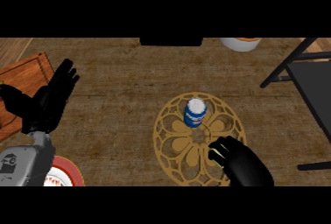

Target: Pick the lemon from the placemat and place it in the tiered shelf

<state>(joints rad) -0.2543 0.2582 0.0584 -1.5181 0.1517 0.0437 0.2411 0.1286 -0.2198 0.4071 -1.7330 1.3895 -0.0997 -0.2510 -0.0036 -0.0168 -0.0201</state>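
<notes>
While the right hand [241, 162] sits over the lower right part of the placemat [169, 131], its fingers are curled inward, and a thin yellow sliver shows between them at the hand's upper left edge. That sliver looks like the lemon [214, 154], mostly hidden inside the curled fingers, above the mat's lower right rim. How much of it the hand encloses cannot be told.

At the view's left, the left hand [48, 101] rests open with its fingers straight and pointing up, thumb spread to the left, holding nothing. It lies partly over a wooden board [26, 70] at the left edge.

One round golden placemat with a cut-out flower pattern lies on the brown desk [123, 74]. One can [195, 112], blue and white, stands on the mat's upper middle, apart from the right hand. One dark shelf [310, 83] shows at the right edge, with thin black legs and a flat grey tier. One plate [70, 173] with a red rim peeks out at the lower left, beside the left forearm. One pale bowl [241, 43] is cut off by the top edge, and one dark flat object [171, 41] sits just left of it.
</notes>
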